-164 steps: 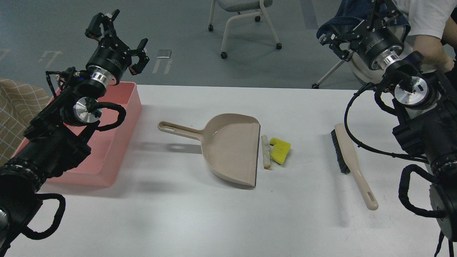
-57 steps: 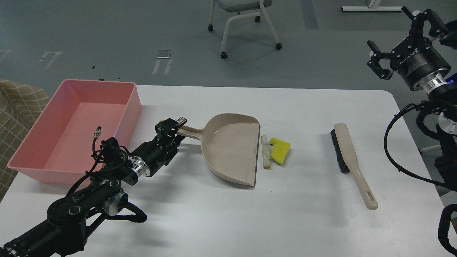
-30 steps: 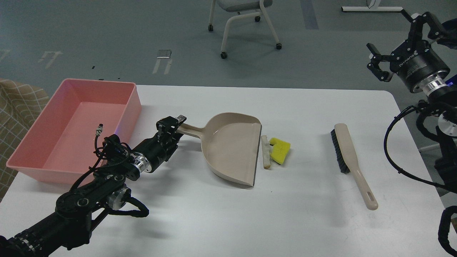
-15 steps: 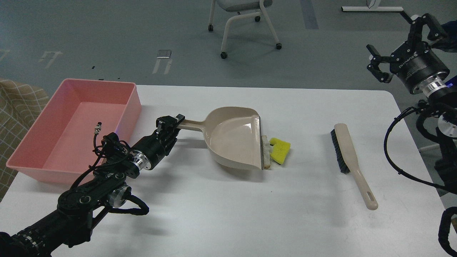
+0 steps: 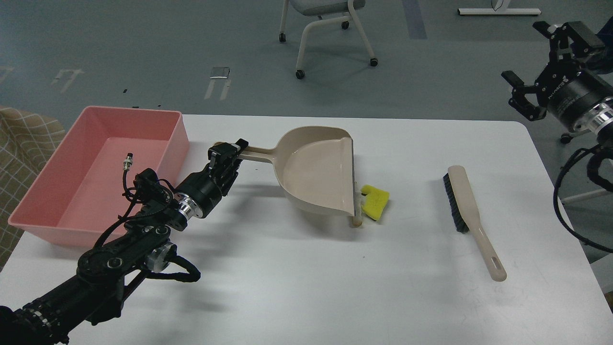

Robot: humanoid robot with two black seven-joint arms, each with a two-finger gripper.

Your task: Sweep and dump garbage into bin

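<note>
My left gripper (image 5: 229,152) is shut on the handle of the beige dustpan (image 5: 316,167) and holds it tilted, handle end raised, its front lip down beside the garbage. The yellow notched chunk (image 5: 375,201) lies on the white table (image 5: 306,278) just right of the lip. The whitish strip (image 5: 356,218) is mostly hidden behind the lip; only its near end shows. The pink bin (image 5: 100,167) stands at the table's left end. My right gripper (image 5: 536,72) is open and empty, high beyond the table's right edge.
The beige brush (image 5: 471,215) with black bristles lies on the table to the right of the garbage. A wheeled chair (image 5: 325,28) stands on the floor beyond the table. A checked cloth (image 5: 19,143) shows at the far left.
</note>
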